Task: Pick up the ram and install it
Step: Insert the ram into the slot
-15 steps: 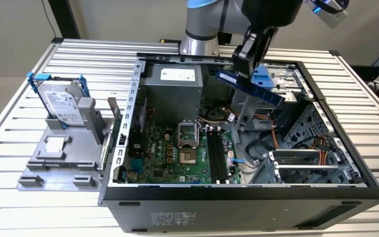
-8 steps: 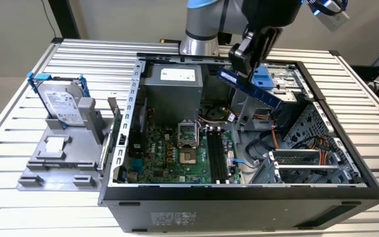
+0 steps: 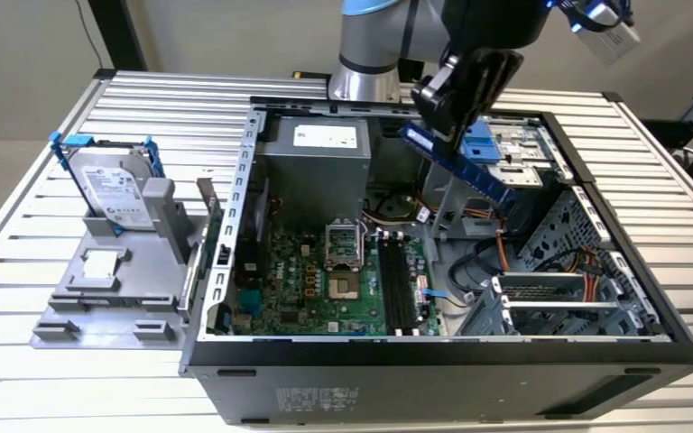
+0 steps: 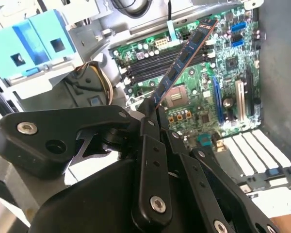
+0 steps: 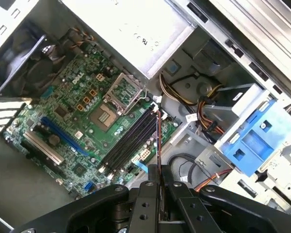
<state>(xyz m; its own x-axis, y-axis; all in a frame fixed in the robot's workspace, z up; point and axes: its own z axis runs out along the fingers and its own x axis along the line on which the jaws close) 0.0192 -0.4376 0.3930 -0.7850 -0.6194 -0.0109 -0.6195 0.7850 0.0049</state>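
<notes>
Ram (image 4: 184, 56) clenched by gripper (image 4: 153, 109), sticking out past the jaws, held apart from motherboard (image 4: 223, 63). Both ends free of the jaws. Ram reads as a thin edge in first wrist view.

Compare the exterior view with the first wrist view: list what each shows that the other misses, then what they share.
The exterior view adds a hard drive on a grey stand beside the case, on the exterior view's left. It also adds the slatted table and the arm's silver column.

The first wrist view adds the case fan and a long blue slot on the motherboard.

Both show the gripper shut on the ram, which is held tilted over the open case. Both also show the motherboard, its black slots and the light-blue bracket.
</notes>
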